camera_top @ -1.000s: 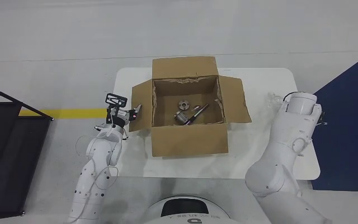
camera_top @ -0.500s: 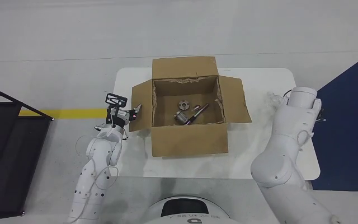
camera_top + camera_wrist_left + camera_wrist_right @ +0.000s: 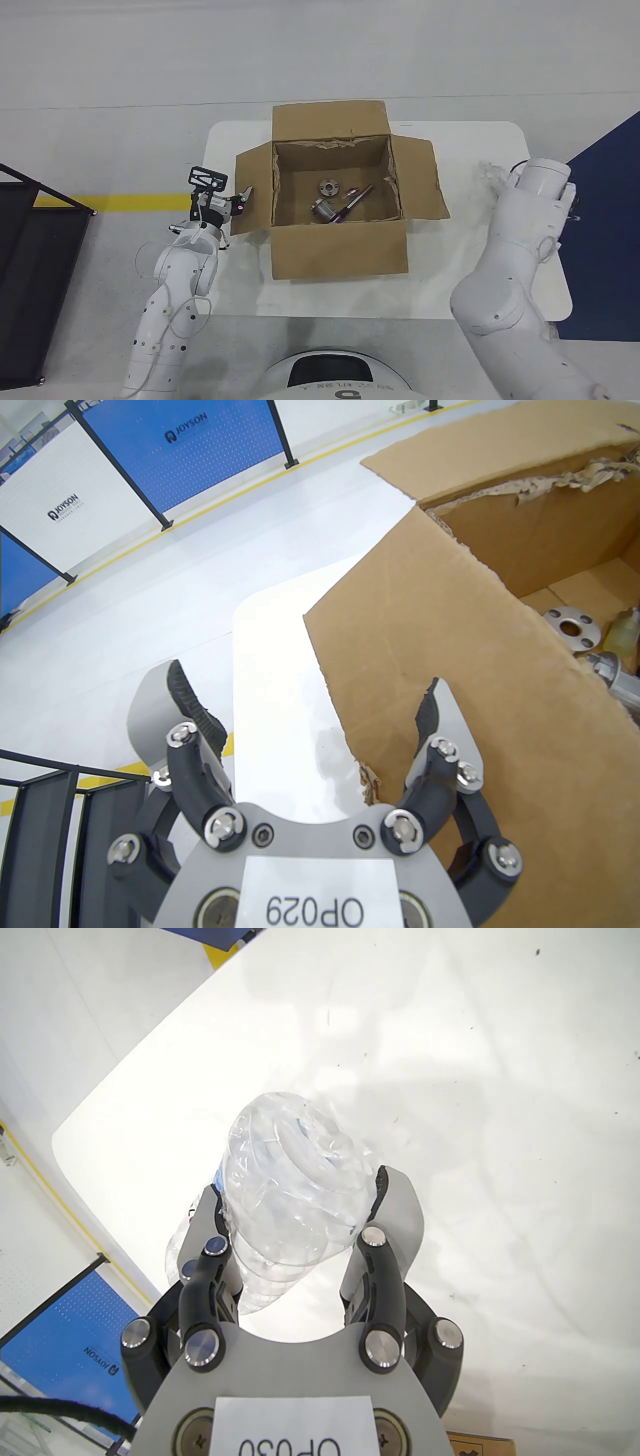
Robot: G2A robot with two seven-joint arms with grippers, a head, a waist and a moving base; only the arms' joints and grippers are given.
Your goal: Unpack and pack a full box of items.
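Observation:
An open cardboard box [image 3: 340, 255] stands mid-table with its flaps spread. On its floor lie a metal flange [image 3: 328, 186], a metal fitting [image 3: 322, 209] and a dark rod [image 3: 355, 199]. The flange [image 3: 571, 629] and a small yellowish bottle [image 3: 621, 631] appear past the box wall [image 3: 450, 640] in the left wrist view. My left gripper [image 3: 305, 692] [image 3: 222, 190] hangs open beside the box's left flap, holding nothing. My right gripper [image 3: 297, 1195] is shut on a clear crumpled plastic bottle [image 3: 295, 1188] [image 3: 490, 177] over the table's right part.
The white table [image 3: 450, 290] has bare surface on both sides of the box. A black metal frame [image 3: 30, 260] stands on the floor to the left. A yellow floor line [image 3: 110, 202] runs toward the table. A blue panel [image 3: 610, 250] lies at the right.
The right arm has shifted slightly and its gripper has closed on the bottle. The left arm and the box contents have not moved.

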